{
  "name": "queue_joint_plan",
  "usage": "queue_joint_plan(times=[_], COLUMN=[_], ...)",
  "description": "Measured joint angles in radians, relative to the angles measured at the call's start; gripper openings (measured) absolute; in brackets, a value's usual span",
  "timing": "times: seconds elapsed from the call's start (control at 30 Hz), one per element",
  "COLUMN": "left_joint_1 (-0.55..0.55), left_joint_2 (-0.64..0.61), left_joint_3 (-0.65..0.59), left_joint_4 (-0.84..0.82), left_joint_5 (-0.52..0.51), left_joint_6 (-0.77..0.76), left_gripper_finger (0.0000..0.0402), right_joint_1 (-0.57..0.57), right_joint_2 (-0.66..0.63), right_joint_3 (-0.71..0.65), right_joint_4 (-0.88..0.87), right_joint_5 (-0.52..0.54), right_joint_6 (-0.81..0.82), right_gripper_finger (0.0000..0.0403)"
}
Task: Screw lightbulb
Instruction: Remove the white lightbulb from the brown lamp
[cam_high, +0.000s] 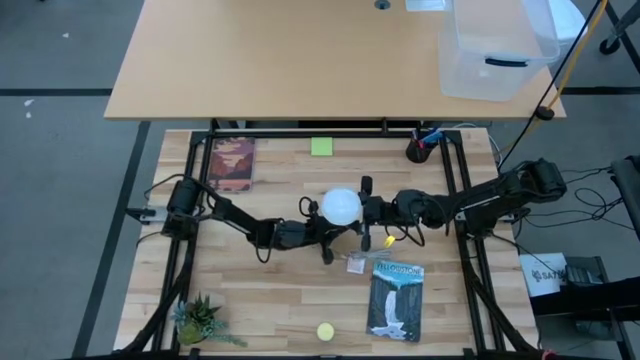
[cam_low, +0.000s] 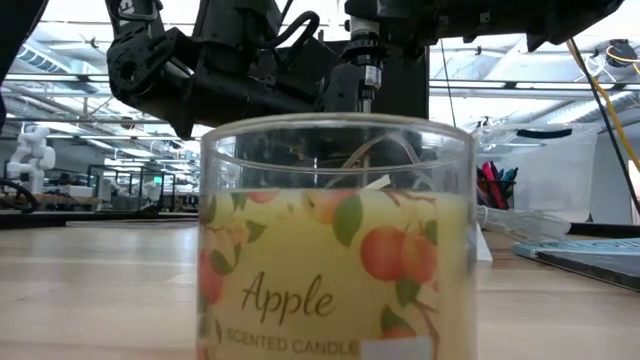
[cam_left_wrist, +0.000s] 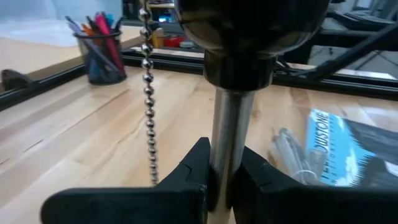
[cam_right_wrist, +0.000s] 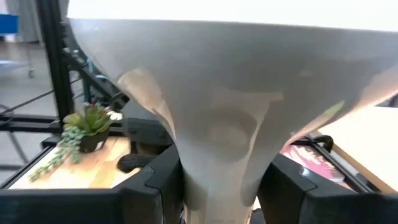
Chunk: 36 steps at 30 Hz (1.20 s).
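- Right gripper (cam_right_wrist: 214, 186) clamps the lightbulb (cam_high: 341, 206) by its taper at mid-table (globe up).
- Left gripper (cam_left_wrist: 217, 186) is closed on the lamp stem (cam_left_wrist: 227, 143); a clear packet and a booklet lie close by.

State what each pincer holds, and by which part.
Left pincer grips the lamp's metal stem below its socket. Right pincer clamps the lightbulb at its narrow neck.

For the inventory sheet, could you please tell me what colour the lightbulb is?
The lightbulb is white, seen best in the high view.
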Motion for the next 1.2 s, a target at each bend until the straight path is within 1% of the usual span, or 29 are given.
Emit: queue_joint_plan(times=[0.2,0.3,0.4,0.5,0.6,0.7,0.87,1.0,1.07,1.2], left_joint_1=[0.002,0.005,0.005,0.005,0.004,0.004,0.002,-0.002,-0.002,0.0], left_joint_2=[-0.001,-0.001,-0.001,0.0,0.0,0.0,0.001,0.002,0.002,0.003], left_joint_3=[0.002,0.002,0.001,0.001,0.0,0.0,0.0,0.0,0.0,-0.001], left_joint_4=[-0.017,-0.024,-0.025,-0.027,-0.028,-0.028,-0.028,-0.027,-0.024,-0.028], left_joint_5=[0.093,0.146,0.155,0.156,0.153,0.146,0.114,0.032,-0.016,-0.147], left_joint_6=[0.009,0.018,0.017,0.017,0.01,-0.001,-0.015,-0.038,-0.057,-0.085], left_gripper_finger=[0.0031,0.0031,0.0031,0.0031,0.0031,0.0031,0.0031,0.0031,0.0031,0.0031], right_joint_1=[-0.006,-0.012,-0.015,-0.01,-0.008,-0.007,-0.006,-0.006,-0.003,0.023], right_joint_2=[-0.054,-0.074,-0.083,-0.088,-0.104,-0.137,-0.223,-0.289,-0.302,-0.304], right_joint_3=[0.002,0.002,0.001,0.0,-0.001,-0.001,-0.001,-0.001,-0.001,-0.001], right_joint_4=[-0.105,-0.14,-0.149,-0.148,-0.163,-0.217,-0.326,-0.389,-0.418,-0.46], right_joint_5=[-0.07,-0.114,-0.121,-0.117,-0.116,-0.118,-0.121,-0.101,-0.059,0.079], right_joint_6=[-0.045,-0.062,-0.061,-0.061,-0.045,-0.038,-0.047,-0.048,-0.045,-0.044], right_gripper_finger=[0.0172,0.0173,0.0173,0.0181,0.0201,0.0227,0.0255,0.026,0.0258,0.0252])
